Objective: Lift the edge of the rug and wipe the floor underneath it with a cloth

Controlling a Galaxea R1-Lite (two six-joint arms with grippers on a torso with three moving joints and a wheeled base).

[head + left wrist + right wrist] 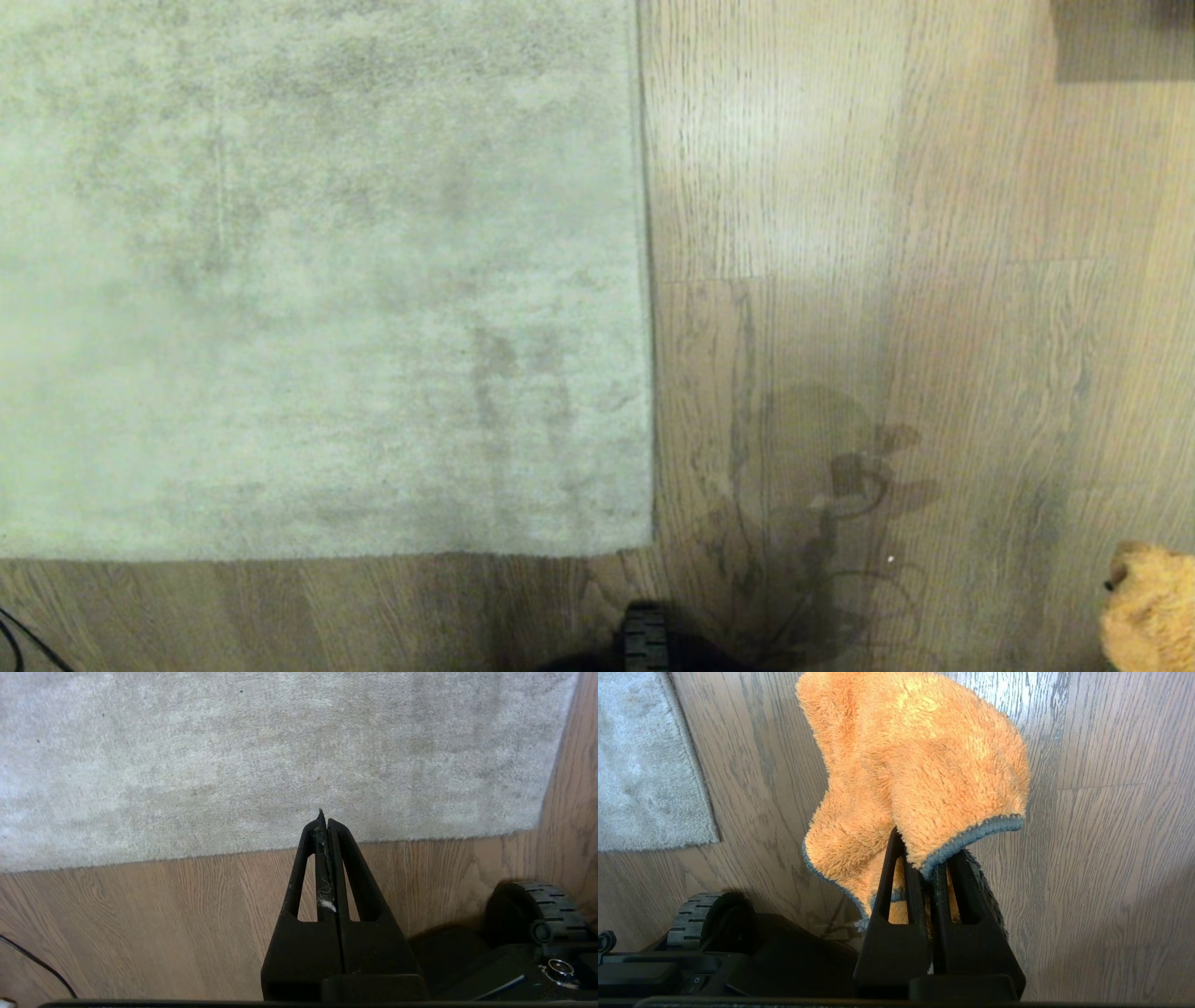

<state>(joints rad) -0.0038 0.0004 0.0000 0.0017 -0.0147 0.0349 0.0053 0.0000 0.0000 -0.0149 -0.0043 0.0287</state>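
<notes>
A mottled grey-beige short-pile rug (317,280) lies flat on the floor (934,327), filling the left and centre of the head view; the floor is grey-brown wood-grain planking with a slight sheen and a pale patch of reflected light towards the far side; the rug edge (646,280) runs straight away from the robot, meeting a second edge at a square near corner; both edges lie flat against the planks; a black ribbed wheel (646,639) of the robot's base sits just short of that corner, on bare floor; a thin dark cable (19,644) crosses the planks at the near left; a dark shape (1120,37) sits at the far right corner; the left gripper (324,819) hangs over the near rug border with its fingers pressed together and nothing between them, only a wisp of lint stuck there; the right gripper (927,858) hangs over bare planks to the right of the rug, its fingers clamped on the cloth (920,760), a fluffy orange terry piece with grey-blue stitched trim that drapes forward past the fingertips; the cloth also shows at the near right corner of the head view
</notes>
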